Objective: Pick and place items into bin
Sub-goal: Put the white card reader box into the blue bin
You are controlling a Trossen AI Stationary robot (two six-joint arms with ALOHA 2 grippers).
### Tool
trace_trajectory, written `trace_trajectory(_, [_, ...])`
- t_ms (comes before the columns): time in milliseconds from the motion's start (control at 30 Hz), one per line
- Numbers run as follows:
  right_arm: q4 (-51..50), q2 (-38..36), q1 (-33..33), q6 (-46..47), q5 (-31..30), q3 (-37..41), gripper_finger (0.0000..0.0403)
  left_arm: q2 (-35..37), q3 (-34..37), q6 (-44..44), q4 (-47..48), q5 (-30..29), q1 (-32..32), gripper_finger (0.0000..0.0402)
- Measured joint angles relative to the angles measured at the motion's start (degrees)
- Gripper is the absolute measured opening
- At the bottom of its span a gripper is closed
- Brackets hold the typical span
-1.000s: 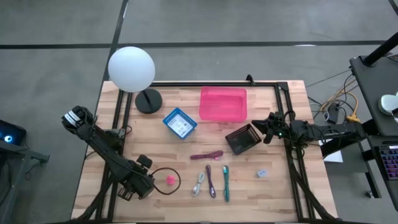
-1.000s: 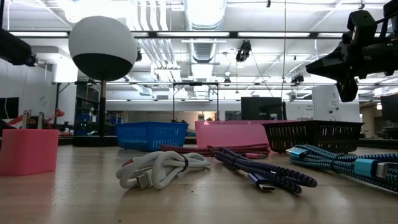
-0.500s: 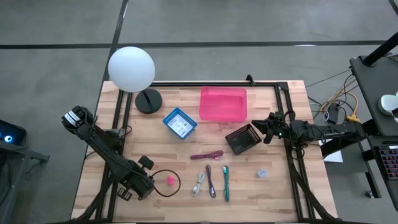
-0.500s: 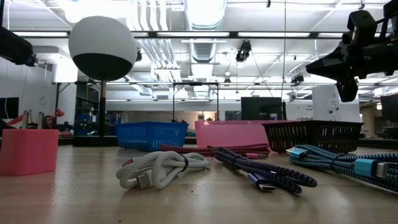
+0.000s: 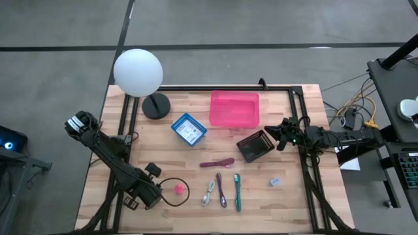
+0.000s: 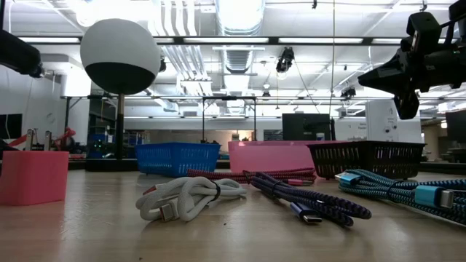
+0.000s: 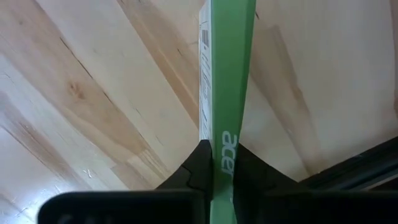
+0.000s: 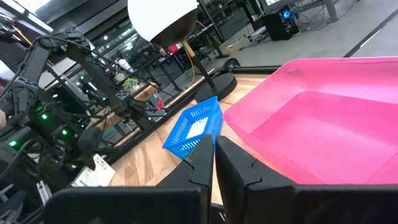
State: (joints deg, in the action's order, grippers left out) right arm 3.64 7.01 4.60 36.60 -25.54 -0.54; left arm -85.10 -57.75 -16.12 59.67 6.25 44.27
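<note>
The left gripper [image 5: 140,194] is low at the front left of the wooden table [image 5: 294,196], with its fingers shut tight on a flat green strip [image 7: 231,74]. The strip says "acer" in white and points straight out past the fingers. Just beside the gripper lies a small pink piece [image 5: 178,189] inside a thin black loop [image 5: 164,182]. Next come three braided cables side by side, all pointing front to back: white [image 5: 209,192], purple [image 5: 222,189] and teal [image 5: 237,191]. A maroon cable [image 5: 217,162] lies crossways behind them. A tiny grey piece [image 5: 275,181] sits farther right. The right gripper [image 5: 279,138] hangs at the edge of the black mesh basket [image 5: 255,146], fingers nearly together, holding nothing.
</note>
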Motion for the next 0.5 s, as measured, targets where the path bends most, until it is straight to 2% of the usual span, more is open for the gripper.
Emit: trace_trajectory(500, [0.0, 0.0, 0.0, 0.0, 0.0, 0.0, 0.0009, 0.0, -3.2, 0.0, 0.8, -3.5, -2.1, 0.0015])
